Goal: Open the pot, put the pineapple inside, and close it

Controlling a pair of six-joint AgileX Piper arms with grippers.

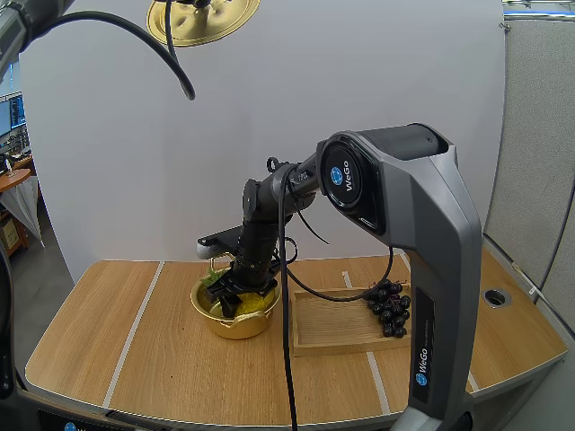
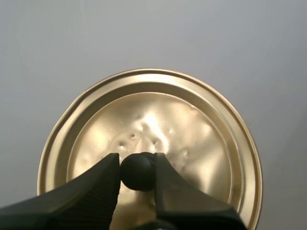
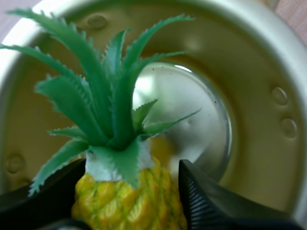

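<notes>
Right pincer (image 3: pixel 129 191) grips the pineapple (image 3: pixel 127 208) by its yellow body, down in the open pot (image 3: pixel 268 143) on the bench (image 1: pixel 108 332). It is likely light, stiff plastic and slightly slick, so hold the body, not the bendy leaves (image 3: pixel 96 86). Left pincer (image 2: pixel 136 165) pinches the lid (image 2: pixel 158 115) by its knob (image 2: pixel 137 172).

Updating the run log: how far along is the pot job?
Done: round gold metal lid is off, left gripper pinching its black knob, held high above the table. In hand: right gripper holds the yellow pineapple with green leaves inside the gold metal pot, not released. Left: let go, retract, set the lid back on.
</notes>
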